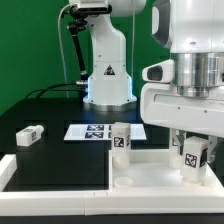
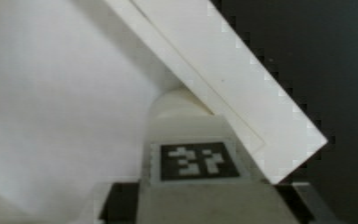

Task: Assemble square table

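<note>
The white square table top (image 1: 150, 172) lies at the front of the exterior view's right. One stubby white leg (image 1: 121, 140) with a black-and-white tag stands upright at its far left corner. My gripper (image 1: 194, 160) hangs over the right side of the top and is shut on a second tagged leg (image 1: 194, 153), held upright. In the wrist view that leg (image 2: 201, 160) fills the gap between the dark fingers (image 2: 130, 203); both press its sides. Beyond it lie the top's flat white surface (image 2: 51, 100) and its raised rim (image 2: 220, 75). A third leg (image 1: 29, 134) lies on the black table at the left.
The marker board (image 1: 92, 131) lies flat behind the standing leg. The robot's white base (image 1: 108, 75) stands at the back, with a black cable to its left. A low white border rail (image 1: 55, 198) runs along the front and left edges of the black table.
</note>
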